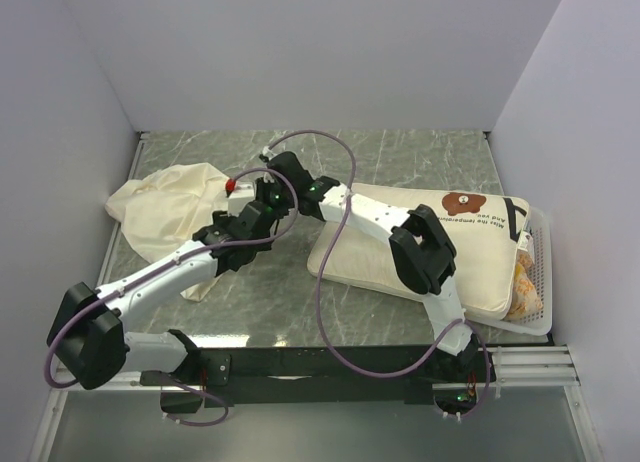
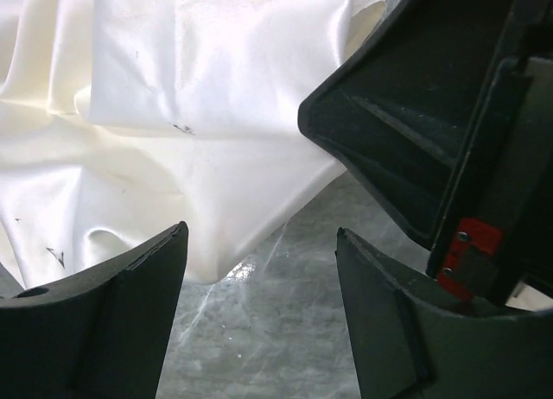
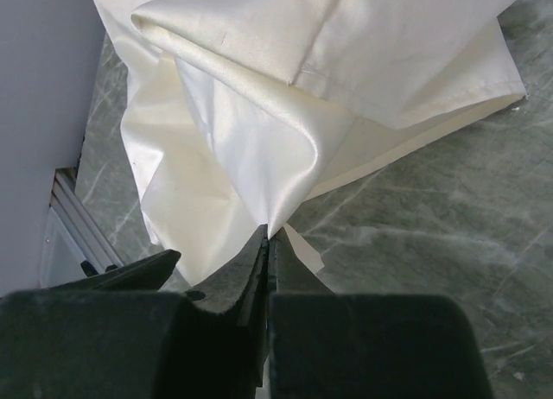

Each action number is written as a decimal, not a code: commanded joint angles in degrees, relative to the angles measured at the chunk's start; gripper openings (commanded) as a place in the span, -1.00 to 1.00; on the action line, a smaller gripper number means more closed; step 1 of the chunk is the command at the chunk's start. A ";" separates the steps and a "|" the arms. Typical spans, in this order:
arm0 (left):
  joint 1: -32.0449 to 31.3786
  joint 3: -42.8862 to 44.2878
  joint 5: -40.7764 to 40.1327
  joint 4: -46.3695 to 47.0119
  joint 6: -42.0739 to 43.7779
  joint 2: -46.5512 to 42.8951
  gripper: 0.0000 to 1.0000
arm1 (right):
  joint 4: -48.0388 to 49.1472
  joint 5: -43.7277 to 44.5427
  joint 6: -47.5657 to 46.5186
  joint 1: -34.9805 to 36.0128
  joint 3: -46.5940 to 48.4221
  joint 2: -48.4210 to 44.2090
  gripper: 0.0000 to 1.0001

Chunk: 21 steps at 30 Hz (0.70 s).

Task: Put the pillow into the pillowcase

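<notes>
**A:** Where does the pillowcase [image 1: 160, 217] lie?

**B:** It lies crumpled and limp on the left part of the table [image 1: 400, 162], close to the left wall [image 1: 60, 132]. One flap trails toward the near edge.

**A:** And the pillow [image 1: 470, 252]?

**B:** It is well apart from the pillowcase, flat on the right side. The bear-face print [image 1: 463, 202] faces up, and the right end rests on a white mesh tray [image 1: 541, 282]. None of the pillow is inside the pillowcase. The right arm reaches across above it toward the cloth.

**A:** What is the right end effector [image 3: 268, 235] doing?

**B:** Its fingers are pressed together on a pointed fold of the pillowcase. In the right wrist view the cloth runs straight into the seam between them.

**A:** And the left end effector [image 2: 259, 235]?

**B:** Its fingers stand apart with nothing between them. It sits over the marbled table just at the pillowcase's edge. The right end effector's black body, with a red part, is close on its right.
</notes>
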 commanded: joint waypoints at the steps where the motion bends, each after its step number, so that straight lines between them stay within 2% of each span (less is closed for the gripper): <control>1: 0.53 1.97 -3.85 1.10 1.65 2.56 0.48 | -2.47 -3.61 -0.08 0.50 2.39 -5.69 -1.00; 6: 0.53 1.62 -5.52 2.85 2.00 5.11 0.44 | -2.73 -4.66 0.54 0.42 2.04 -6.40 -1.00; 12: 0.61 3.11 -8.94 2.33 1.92 8.63 0.20 | -2.38 -5.11 0.80 0.33 0.63 -7.63 -1.00; 14: 0.53 3.29 -9.48 2.59 2.44 9.16 0.18 | -2.29 -5.37 0.98 0.15 0.19 -8.16 -1.00; 16: 0.53 3.64 -9.57 1.89 1.83 9.95 0.05 | -2.38 -5.54 1.59 -0.28 -0.07 -8.77 -1.00; 18: 0.53 2.42 -9.22 2.76 1.83 9.52 0.15 | -2.38 -6.77 1.85 -0.72 -0.25 -8.86 -1.00; 19: 0.44 1.80 -9.48 3.20 1.92 9.17 0.32 | -2.38 -7.12 2.12 -0.81 -0.25 -8.86 -1.00; 21: 0.53 0.49 -10.26 3.91 1.92 8.46 0.35 | -2.81 -7.74 2.12 -0.81 0.01 -8.95 -1.00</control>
